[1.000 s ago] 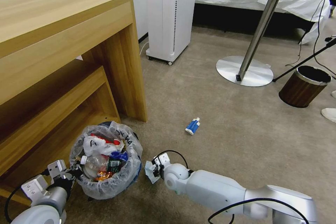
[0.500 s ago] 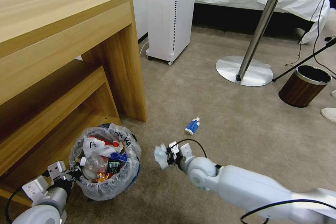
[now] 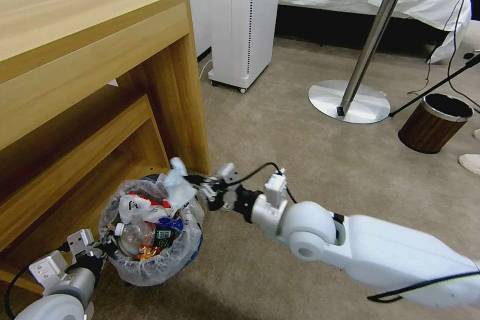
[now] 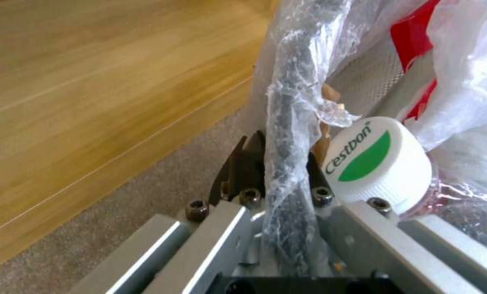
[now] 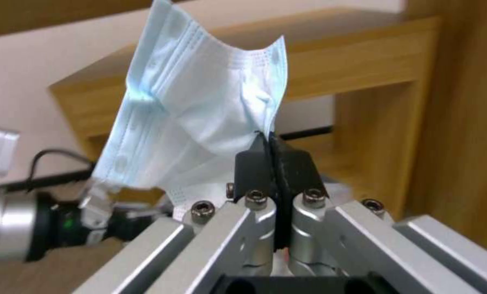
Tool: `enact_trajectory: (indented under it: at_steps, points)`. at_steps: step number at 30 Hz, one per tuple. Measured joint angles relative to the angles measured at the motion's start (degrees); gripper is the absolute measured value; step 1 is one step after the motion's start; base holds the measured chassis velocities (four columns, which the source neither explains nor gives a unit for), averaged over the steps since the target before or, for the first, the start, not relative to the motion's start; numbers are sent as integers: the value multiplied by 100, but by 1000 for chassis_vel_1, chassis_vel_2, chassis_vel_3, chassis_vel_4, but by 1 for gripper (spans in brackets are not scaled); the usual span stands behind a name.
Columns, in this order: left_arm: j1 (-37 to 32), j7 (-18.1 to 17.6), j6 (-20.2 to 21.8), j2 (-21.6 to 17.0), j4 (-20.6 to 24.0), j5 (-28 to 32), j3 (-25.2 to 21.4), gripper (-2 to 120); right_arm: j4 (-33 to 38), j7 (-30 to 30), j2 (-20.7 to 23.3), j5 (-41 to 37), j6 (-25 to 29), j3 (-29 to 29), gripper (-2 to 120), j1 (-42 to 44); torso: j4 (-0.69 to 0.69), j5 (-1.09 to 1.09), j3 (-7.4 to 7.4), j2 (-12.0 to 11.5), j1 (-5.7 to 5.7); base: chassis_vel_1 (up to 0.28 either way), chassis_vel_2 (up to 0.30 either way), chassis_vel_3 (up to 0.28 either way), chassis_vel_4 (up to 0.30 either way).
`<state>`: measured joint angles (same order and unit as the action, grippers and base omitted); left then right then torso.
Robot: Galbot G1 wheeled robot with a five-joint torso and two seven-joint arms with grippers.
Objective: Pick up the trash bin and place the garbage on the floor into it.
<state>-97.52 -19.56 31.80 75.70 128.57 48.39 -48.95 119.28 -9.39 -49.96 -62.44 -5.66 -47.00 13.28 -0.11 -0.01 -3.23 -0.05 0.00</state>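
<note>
The trash bin (image 3: 150, 260), blue and lined with a crinkly plastic bag, stands on the tan floor (image 3: 320, 160) by the wooden desk. It is packed with garbage: red wrappers, white paper and a bottle with a white green-marked cap (image 4: 376, 157). My left gripper (image 3: 107, 247) is shut on the bin's bagged rim (image 4: 287, 122). My right gripper (image 3: 200, 190) reaches in from the right, shut on a pale blue face mask (image 5: 194, 122). The mask (image 3: 176, 185) hangs over the bin's far rim. A blue-white packet (image 3: 281, 172) on the floor is mostly hidden behind my right wrist.
A wooden desk (image 3: 100, 60) with a low shelf crowds the bin's left and far side. Farther off stand a white tower unit (image 3: 245, 20), a round table's metal base (image 3: 350, 102) and a brown wood-grain bin (image 3: 434, 124). Cables trail at the right.
My right arm has swung from the floor beside the bin up and over to the bin's far rim, carrying the mask. The left gripper and bin have stayed put.
</note>
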Motion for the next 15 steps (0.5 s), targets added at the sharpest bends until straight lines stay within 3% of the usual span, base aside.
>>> enact_trajectory:
  at_steps: [7, 15]
  points:
    - [-75, -2, 5, 97, 152, -38, 12, 0, -524, -156, -522, -411, -225, -967, 0, -572, 0, 0, 0, 0, 0, 0, 0, 0, 0]
    - [-131, 4, 5, 150, 243, -45, 4, 0, -1273, -497, -1140, -528, -427, -1271, 0, -665, 0, 0, 0, 0, 0, 0, 0, 0, 0]
